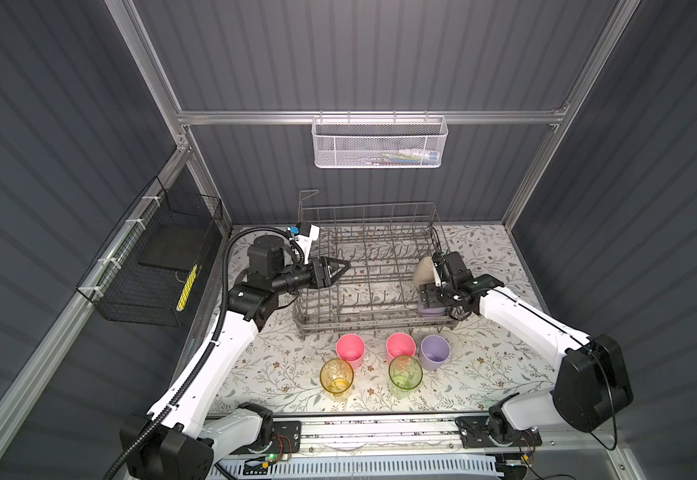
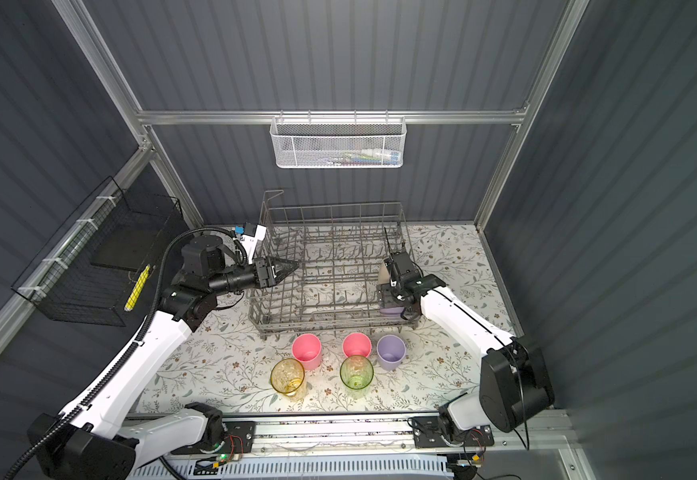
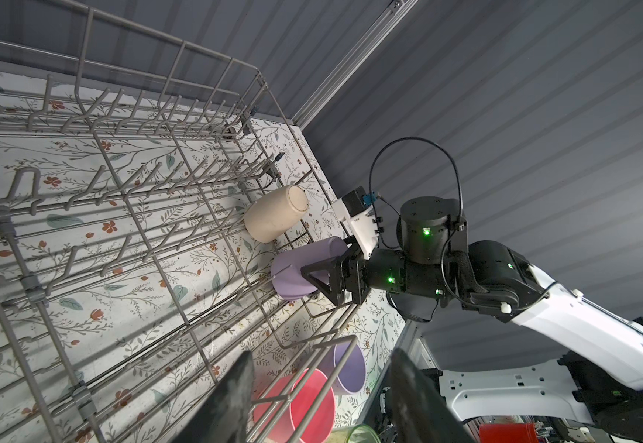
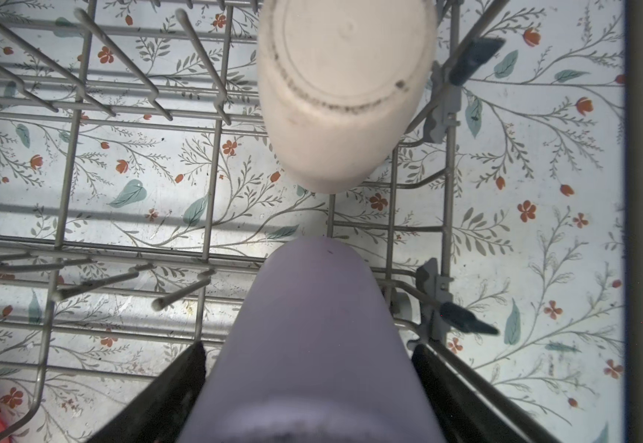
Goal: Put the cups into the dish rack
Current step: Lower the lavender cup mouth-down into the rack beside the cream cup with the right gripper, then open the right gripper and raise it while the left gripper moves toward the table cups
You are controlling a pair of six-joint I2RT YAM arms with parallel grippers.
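Lilac opaque plastic cup [image 4: 312, 291] was noted tilted in the near right corner of the grey wire dish rack [image 1: 363, 208], just beside an upturned beige plastic cup [image 4: 343, 96]. Right fingers [image 4: 174, 383] were set on either side of the lilac cup; whether it was gripped could not be told. Left fingers [image 3: 231, 395] were held apart, empty, over the rack's left side. Five other cups [image 1: 351, 349] were found upright on the floral surface [image 1: 484, 365].

7 cups [image 1: 350, 350], 1 rack [image 1: 363, 206], 2 baskets [image 1: 380, 143]
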